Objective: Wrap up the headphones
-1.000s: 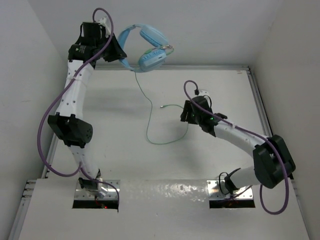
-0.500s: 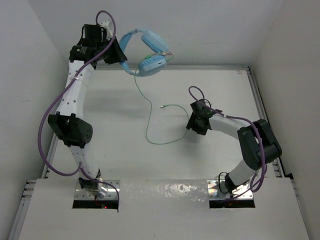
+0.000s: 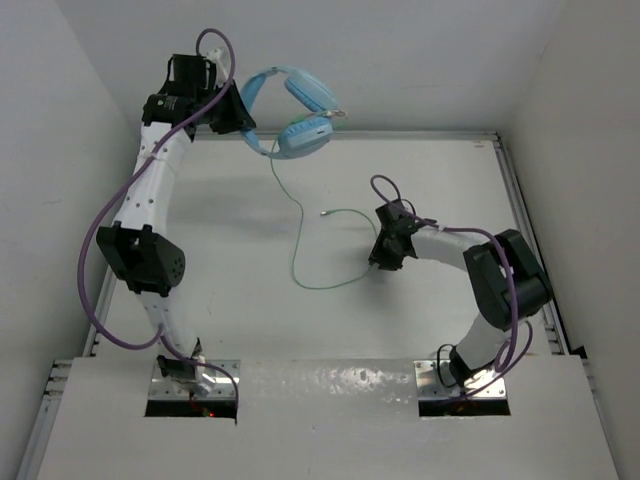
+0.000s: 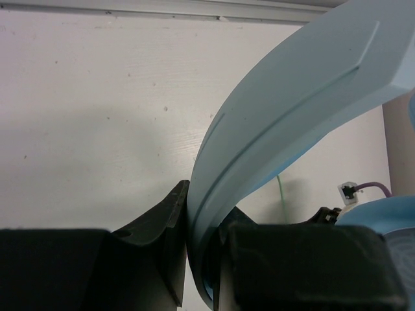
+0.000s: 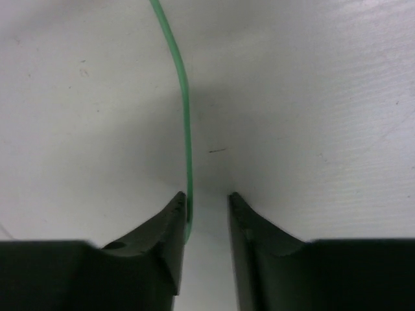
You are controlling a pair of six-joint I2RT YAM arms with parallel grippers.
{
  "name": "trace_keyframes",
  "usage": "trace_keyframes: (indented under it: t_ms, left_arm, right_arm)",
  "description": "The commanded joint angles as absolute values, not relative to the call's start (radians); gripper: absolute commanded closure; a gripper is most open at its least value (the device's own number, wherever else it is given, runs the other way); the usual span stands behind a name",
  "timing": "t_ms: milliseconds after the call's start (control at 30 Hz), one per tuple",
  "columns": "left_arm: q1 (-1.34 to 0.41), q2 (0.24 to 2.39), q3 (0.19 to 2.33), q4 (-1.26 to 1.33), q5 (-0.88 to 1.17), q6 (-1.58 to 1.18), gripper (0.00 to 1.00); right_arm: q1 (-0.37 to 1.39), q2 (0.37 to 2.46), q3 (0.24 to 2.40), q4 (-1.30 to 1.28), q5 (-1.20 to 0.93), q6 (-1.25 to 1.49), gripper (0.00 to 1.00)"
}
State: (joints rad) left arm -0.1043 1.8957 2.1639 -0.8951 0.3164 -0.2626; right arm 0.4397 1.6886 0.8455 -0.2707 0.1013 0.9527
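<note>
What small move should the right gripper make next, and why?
Probably shut the right gripper. It sits low over the table, jaws apart, with the cable running between them, not yet pinched. The left gripper holds the headphones up by the headband.

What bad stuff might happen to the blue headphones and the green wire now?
The left gripper pinches only the headband, so the headphones might slip and drop onto the table. The cable sits against one finger of the open right gripper, not centred, so it may slide out when it closes.
</note>
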Motion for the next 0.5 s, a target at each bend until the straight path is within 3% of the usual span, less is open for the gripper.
trace_keyframes:
  t_ms: [0,67,167,267,400,467]
  left_arm:
    - [-0.095,1.813,2.184,-0.813,0.365,-0.285,1.0]
    - [-0.097,1.812,2.184,-0.818,0.373,-0.279,1.0]
    - [-0.12,1.801,2.187,-0.83,0.33,-0.258,1.0]
    - [-0.155,1.801,2.195,-0.839,0.359,-0.236,1.0]
    - [-0.199,1.793,2.135,-0.816,0.469,-0.244,1.0]
    - [-0.199,1.789,2.082,-0.787,0.533,-0.276,1.0]
  right_arm:
    - [0.446,1.727,0.868,-0.274,0.095,0.995,0.72]
    - [0.433,1.743,0.848,-0.241,0.115,1.064,1.0]
    - [0.397,1.743,0.799,0.003,0.112,1.129,1.0]
    - [0.382,1.876,1.09,-0.058,0.21,1.036,1.0]
    - [0.335,2.068,1.594,-0.175,0.183,1.014,1.0]
    - [0.318,2.127,1.734,-0.187,0.196,1.038,1.0]
